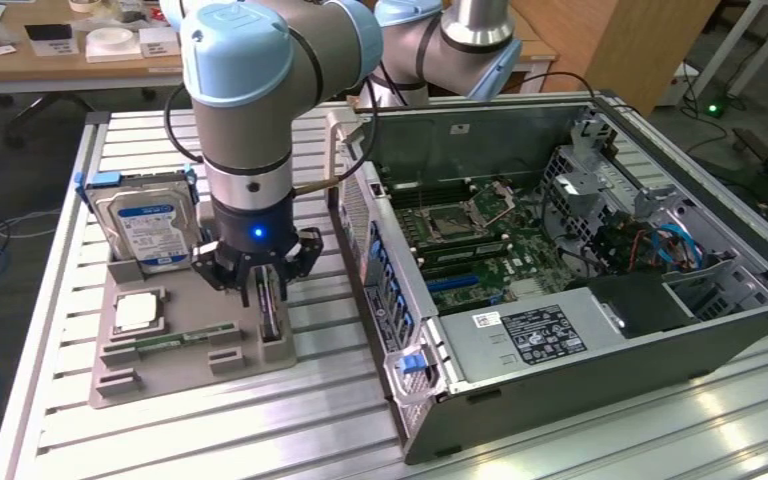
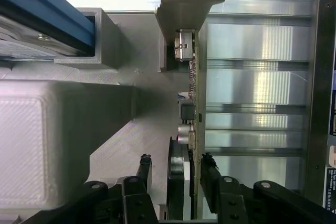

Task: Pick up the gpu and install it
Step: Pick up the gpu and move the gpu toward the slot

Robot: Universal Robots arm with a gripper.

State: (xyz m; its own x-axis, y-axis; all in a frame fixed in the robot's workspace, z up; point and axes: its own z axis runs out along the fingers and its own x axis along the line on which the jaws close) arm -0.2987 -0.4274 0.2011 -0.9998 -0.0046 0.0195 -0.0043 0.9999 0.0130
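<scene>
Gripper (image 1: 261, 295) down over grey plastic parts holder (image 1: 157, 375) on slatted aluminium counter (image 1: 224, 430). Black fingers (image 2: 144, 163) spread, one on each side of the gpu (image 1: 272, 322), a thin card with black shroud and brownish circuit board, standing on edge in its slot at the holder's edge nearest the case.

Wrist view: gripper (image 2: 176, 157) straddles the gpu (image 2: 191, 87). One finger sits close against the board side. A gap shows between the other finger and the shroud, so no pinch yet. Card's far end sits in a grey upright bracket (image 2: 184, 3).

Silver hard drive with blue-white label (image 1: 148, 228) upright at the holder's far end. Narrow green memory stick (image 1: 184, 340) stands on its long edge beside the gpu. Open dark-grey computer case (image 1: 558, 250) on the exterior view's right, motherboard exposed.
</scene>
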